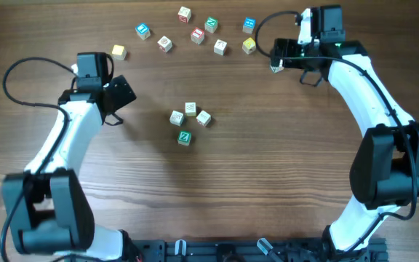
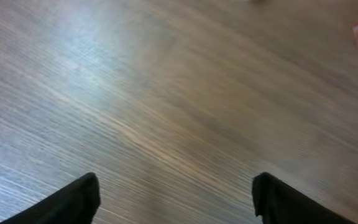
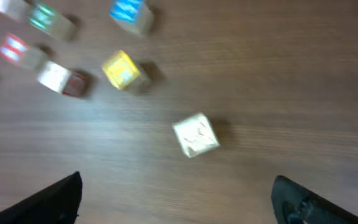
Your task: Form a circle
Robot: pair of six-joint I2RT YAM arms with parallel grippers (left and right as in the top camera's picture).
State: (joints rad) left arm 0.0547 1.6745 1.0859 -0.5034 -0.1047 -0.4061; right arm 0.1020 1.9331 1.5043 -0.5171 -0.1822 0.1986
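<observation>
The circle (image 1: 190, 108) stands mid-table as a small curved group: three cream cubes in an arc and a green Z cube (image 1: 185, 137) below them. My left gripper (image 1: 122, 93) hovers open to the left of that group; its wrist view has only bare wood between the fingers (image 2: 82, 199). My right gripper (image 1: 278, 57) is open at the back right, just above a lone cream cube (image 1: 276, 68). In the right wrist view that cream cube (image 3: 196, 135) lies ahead of the wide-spread fingertips (image 3: 67, 196), untouched.
Loose cubes line the back of the table: two blue cubes (image 1: 143, 30), a red cube (image 1: 198, 35), a green cube (image 1: 211, 24), two yellow cubes (image 1: 249, 46) and several cream ones. One yellow cube (image 3: 123, 70) sits close beyond the lone cream cube.
</observation>
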